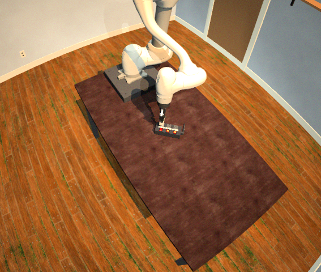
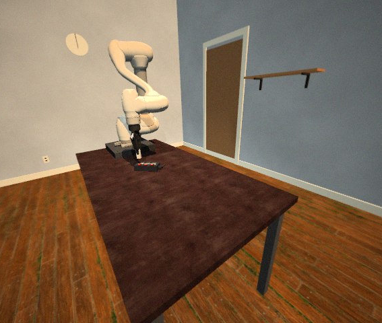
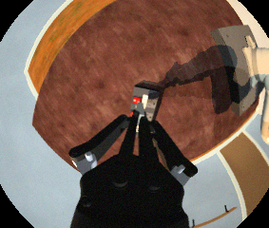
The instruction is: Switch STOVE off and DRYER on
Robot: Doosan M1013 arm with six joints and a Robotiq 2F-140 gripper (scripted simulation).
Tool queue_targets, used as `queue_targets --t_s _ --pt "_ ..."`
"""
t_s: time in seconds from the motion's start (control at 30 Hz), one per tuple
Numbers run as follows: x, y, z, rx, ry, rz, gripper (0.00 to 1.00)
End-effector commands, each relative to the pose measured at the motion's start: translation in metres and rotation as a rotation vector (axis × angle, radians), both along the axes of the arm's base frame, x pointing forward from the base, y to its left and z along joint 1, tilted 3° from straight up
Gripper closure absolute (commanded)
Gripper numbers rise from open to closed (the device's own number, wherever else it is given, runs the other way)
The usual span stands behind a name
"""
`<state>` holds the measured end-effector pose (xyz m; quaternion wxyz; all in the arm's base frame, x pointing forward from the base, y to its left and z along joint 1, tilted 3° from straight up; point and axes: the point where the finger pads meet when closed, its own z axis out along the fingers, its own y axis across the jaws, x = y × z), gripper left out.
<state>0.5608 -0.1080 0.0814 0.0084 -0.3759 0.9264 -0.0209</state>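
Note:
A dark power strip lies flat on the brown table, near the robot's base. It carries three rocker switches in a row: a red one at the left end, and two that look more orange, in the middle and on the right. The labels are too small to read. My gripper is shut with nothing between its fingers. It points down, with the tips just above the strip's left end, by the left switch.
The robot's grey base plate sits on the table's far end, just behind the strip. The strip's cord stub sticks out at its right end. A door and a wall shelf stand far off.

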Motion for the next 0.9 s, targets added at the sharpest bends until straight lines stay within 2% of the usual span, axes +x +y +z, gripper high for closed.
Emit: queue_targets --t_s 0.0,0.87 --pt "0.0 0.0 -0.002 0.0 0.0 0.0 1.0" --pt "0.001 -0.001 -0.03 0.0 0.0 0.0 1.0"
